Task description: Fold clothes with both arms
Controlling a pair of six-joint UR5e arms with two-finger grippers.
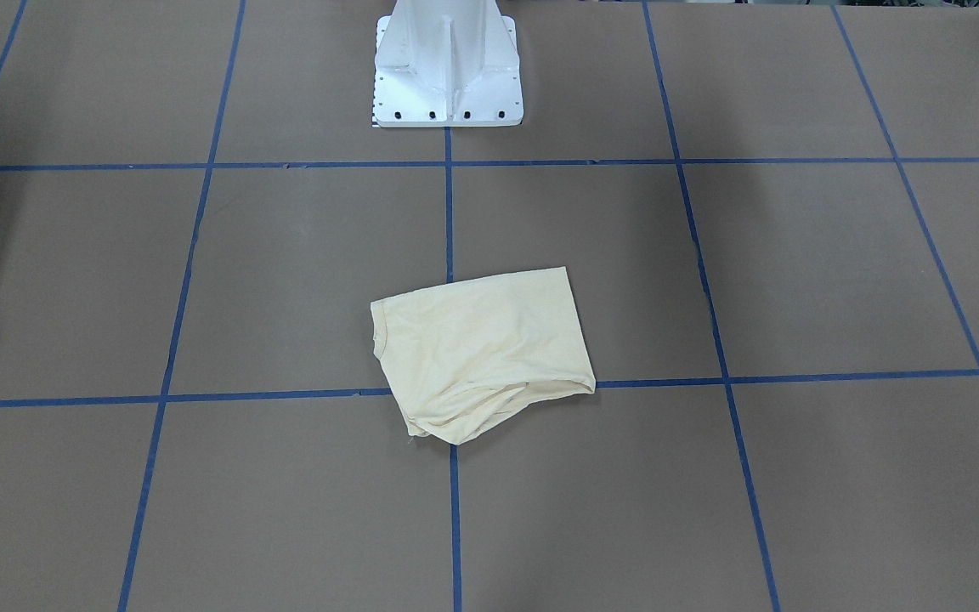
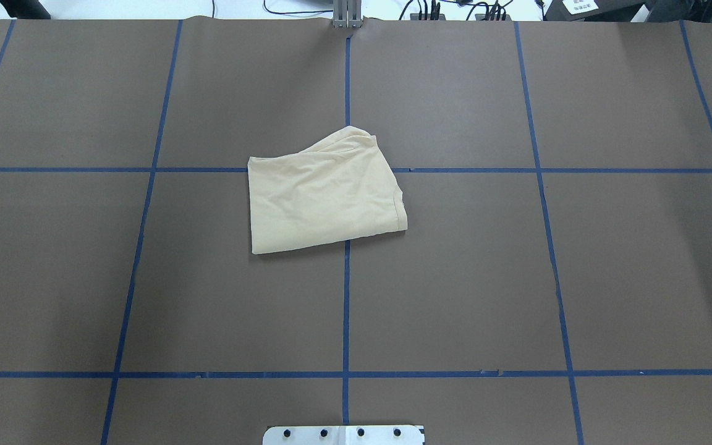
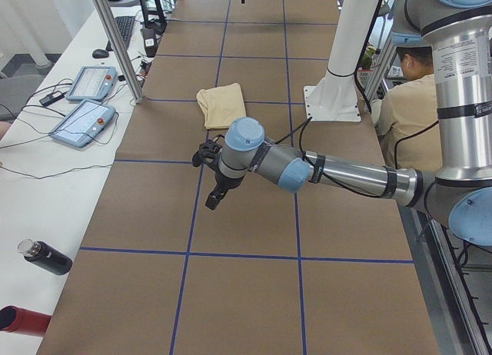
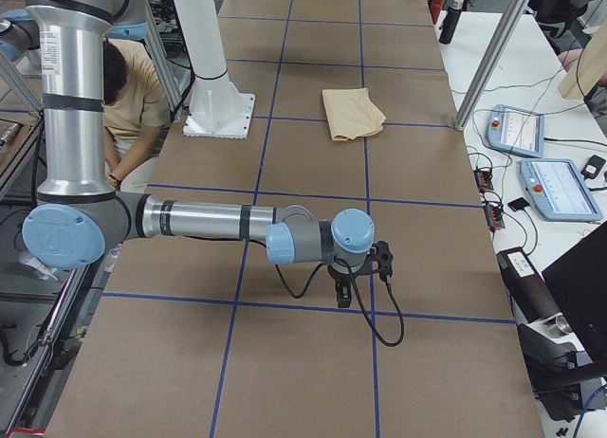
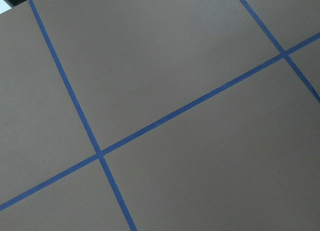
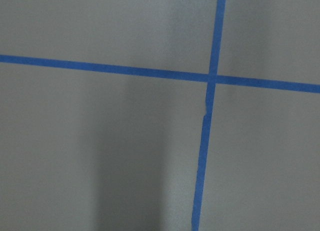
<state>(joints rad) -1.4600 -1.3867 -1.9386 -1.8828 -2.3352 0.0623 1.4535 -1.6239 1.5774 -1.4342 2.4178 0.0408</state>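
The table (image 2: 455, 278) is covered in brown board marked into large squares by blue tape lines (image 2: 346, 296), with the white pedestal base (image 1: 447, 64) at the robot's edge. We find the T-shirt (image 2: 322, 194) lying near the middle of the table, across a tape crossing, already gathered into a compact, roughly rectangular packet with no print showing. The side nearest the robot is straight and flat. The corner on the operators' side is rounded and bunched, with loose layers showing at the edge. The left gripper (image 3: 213, 197) hangs over bare table towards the robot's left end, well apart from the garment. The right gripper (image 4: 342, 294) hangs likewise towards the right end. Neither touches the cloth, and both wrist views show mostly board and tape. Whether the fingers of either stand wide or narrow we cannot tell from these pictures. In our judgement the folding is close to finished, and what remains is a tidying step. To do it well, each arm should approach from its own side and the fingers should pinch every layer at the bunched corner. Both should lift low and together so the thin knit does not drag or spring open. The flat near edge should be left undisturbed.
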